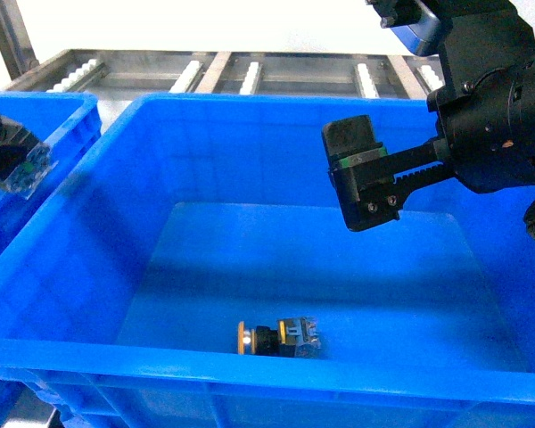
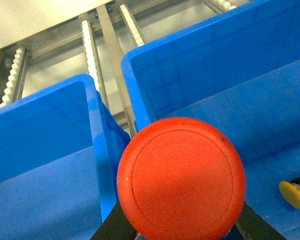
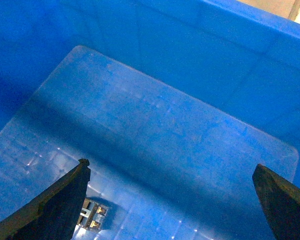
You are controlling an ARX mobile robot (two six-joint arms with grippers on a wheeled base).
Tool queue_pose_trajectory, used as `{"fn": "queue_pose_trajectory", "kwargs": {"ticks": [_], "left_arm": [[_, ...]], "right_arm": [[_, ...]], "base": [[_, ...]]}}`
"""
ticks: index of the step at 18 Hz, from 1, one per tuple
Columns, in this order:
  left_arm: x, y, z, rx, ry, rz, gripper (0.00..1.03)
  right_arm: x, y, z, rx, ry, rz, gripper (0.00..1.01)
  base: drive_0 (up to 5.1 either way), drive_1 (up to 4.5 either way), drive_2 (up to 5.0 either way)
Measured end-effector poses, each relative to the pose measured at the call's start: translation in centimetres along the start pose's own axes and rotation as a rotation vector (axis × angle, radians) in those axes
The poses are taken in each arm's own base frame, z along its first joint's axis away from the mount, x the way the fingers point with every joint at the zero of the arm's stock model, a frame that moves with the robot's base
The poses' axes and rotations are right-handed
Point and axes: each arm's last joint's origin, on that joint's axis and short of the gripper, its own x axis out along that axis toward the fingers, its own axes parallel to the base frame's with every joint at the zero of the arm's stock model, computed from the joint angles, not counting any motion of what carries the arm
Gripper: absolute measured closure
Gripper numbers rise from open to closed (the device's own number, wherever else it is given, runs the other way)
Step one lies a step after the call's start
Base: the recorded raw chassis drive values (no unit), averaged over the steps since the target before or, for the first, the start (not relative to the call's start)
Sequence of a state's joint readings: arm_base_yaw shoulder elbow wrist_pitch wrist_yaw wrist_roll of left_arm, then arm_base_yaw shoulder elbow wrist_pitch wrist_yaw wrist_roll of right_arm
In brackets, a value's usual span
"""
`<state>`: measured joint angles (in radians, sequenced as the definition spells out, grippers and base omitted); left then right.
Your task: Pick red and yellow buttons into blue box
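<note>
- Yellow button (image 1: 278, 338): lying on its side on the floor of the blue box (image 1: 250, 366), near the front wall. This half of the task is judged complete.
- Right tool (image 3: 170, 200): hangs inside the blue box above the floor, jaws spread wide, nothing between them. The yellow button's block body shows just beside the left finger in the right wrist view.
- Red button (image 2: 181, 178): clamped in the left tool (image 2: 180, 225), cap facing the wrist camera and filling much of that view. The finger edges show dark either side of the cap's lower rim.
- Left tool position: at the left edge of the head view, over the neighbouring crate (image 1: 62, 111), not yet past the blue box's left wall.
- Step in hand, as judged: transfer of the red button toward the blue box.
- Next move calls for carrying the left tool rightward over the rim, clear of the wall, then opening above the floor. The right tool should stay clear of the drop path.
</note>
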<state>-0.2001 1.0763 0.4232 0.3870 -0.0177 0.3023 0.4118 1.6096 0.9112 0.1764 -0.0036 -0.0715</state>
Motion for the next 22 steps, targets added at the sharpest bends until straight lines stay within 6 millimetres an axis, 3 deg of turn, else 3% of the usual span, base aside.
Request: {"fn": "queue_pose_trajectory", "kwargs": {"ticks": [1, 2, 4, 10, 18, 22], "left_arm": [[0.3, -0.2, 0.5, 0.005, -0.001, -0.014, 0.80], [2.5, -2.0, 1.6, 0.021, 0.024, -0.077, 0.80], [3.3, -2.5, 1.8, 0.016, 0.031, -0.090, 0.80], [6.1, -3.5, -0.3, -0.023, 0.120, -0.081, 0.80], [6.5, -4.2, -0.3, -0.056, 0.128, -0.119, 0.79], [6.6, -4.2, 0.0, -0.084, 0.122, -0.133, 0.25]], "right_arm": [[0.0, 0.0, 0.0, 0.000, 0.000, 0.000, 0.03], [0.0, 0.0, 0.0, 0.000, 0.000, 0.000, 0.03], [0.0, 0.0, 0.0, 0.000, 0.000, 0.000, 0.03], [0.0, 0.0, 0.0, 0.000, 0.000, 0.000, 0.03], [0.0, 0.0, 0.0, 0.000, 0.000, 0.000, 0.03], [0.0, 0.0, 0.0, 0.000, 0.000, 0.000, 0.03]], "base": [[0.0, 0.00, 0.0], [0.0, 0.00, 0.0], [0.0, 0.00, 0.0], [0.0, 0.00, 0.0], [0.0, 0.00, 0.0], [0.0, 0.00, 0.0]]}}
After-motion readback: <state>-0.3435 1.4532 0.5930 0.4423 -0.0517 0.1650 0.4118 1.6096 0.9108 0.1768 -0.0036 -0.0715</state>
